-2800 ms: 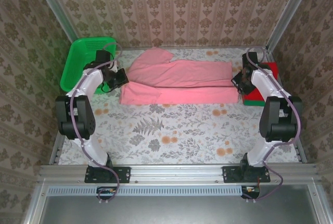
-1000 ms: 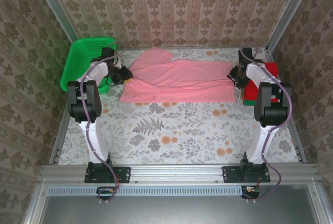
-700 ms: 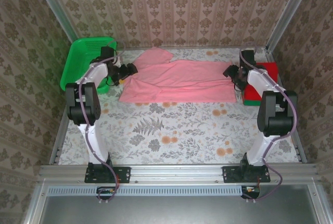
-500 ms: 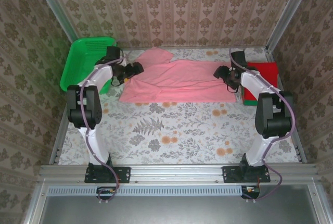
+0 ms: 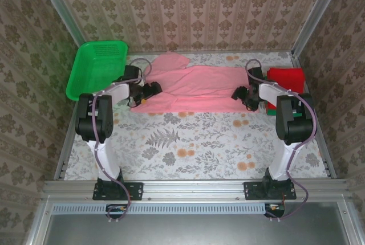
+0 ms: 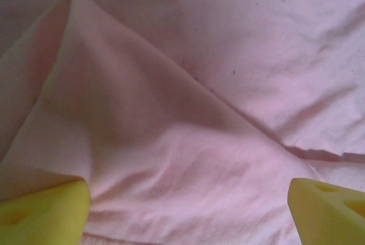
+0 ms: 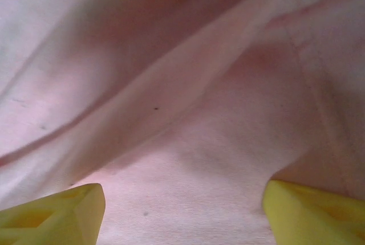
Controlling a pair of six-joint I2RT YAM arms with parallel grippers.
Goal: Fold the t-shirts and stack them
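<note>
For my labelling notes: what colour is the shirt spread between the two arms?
The shirt is plain light pink; the top external view shows it best.

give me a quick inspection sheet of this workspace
surface: floral-print table, no spills seen
job's things: pink t-shirt spread across the far side, partly folded lengthwise; red folded t-shirt at the right edge
clutter: green basket at the far left corner
grippers: left gripper and right gripper both open, low over the pink t-shirt's ends
cables: a cable runs along each arm, no snag seen
surroundings: patterned walls, metal frame rail in front
</note>
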